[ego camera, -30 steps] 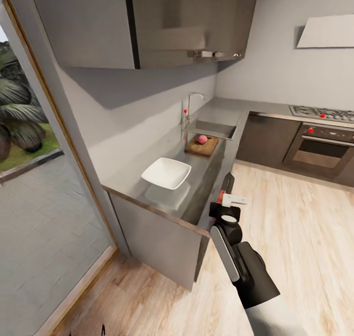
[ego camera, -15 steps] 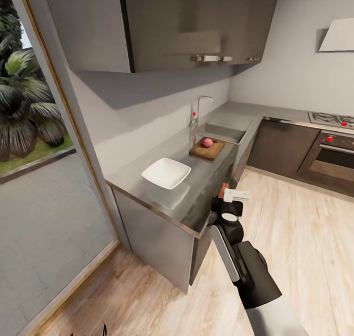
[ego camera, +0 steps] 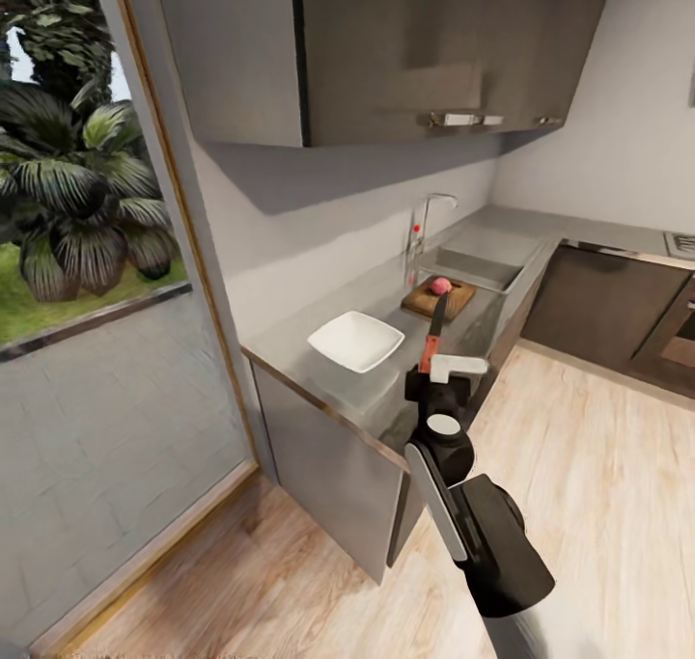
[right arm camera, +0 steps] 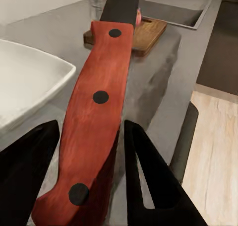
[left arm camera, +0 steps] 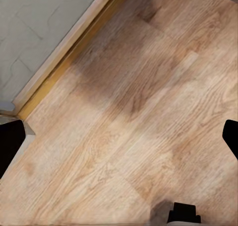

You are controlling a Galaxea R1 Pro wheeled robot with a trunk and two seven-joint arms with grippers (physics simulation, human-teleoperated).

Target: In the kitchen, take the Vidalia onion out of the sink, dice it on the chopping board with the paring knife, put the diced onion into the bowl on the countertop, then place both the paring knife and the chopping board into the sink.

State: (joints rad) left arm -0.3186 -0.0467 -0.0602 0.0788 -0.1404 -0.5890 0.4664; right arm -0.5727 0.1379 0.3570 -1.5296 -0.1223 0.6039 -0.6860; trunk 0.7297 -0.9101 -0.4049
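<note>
right gripper [right arm camera: 94, 151]: clamped on the paring knife [right arm camera: 96, 107]
left gripper [left arm camera: 119, 136]: apart, empty
onion [ego camera: 440, 285]: whole, on chopping board [ego camera: 454, 302] ahead
left: dicing, bowl [ego camera: 355, 341], sink

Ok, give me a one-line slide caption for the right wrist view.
Right gripper holds the red-handled paring knife above the countertop, blade toward the chopping board; the white bowl sits alongside.

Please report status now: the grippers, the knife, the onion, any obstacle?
Right gripper shut on knife, blade up. Left gripper open over floor. Onion on board, uncut, beside sink; bowl nearer. Nothing in the way.
</note>
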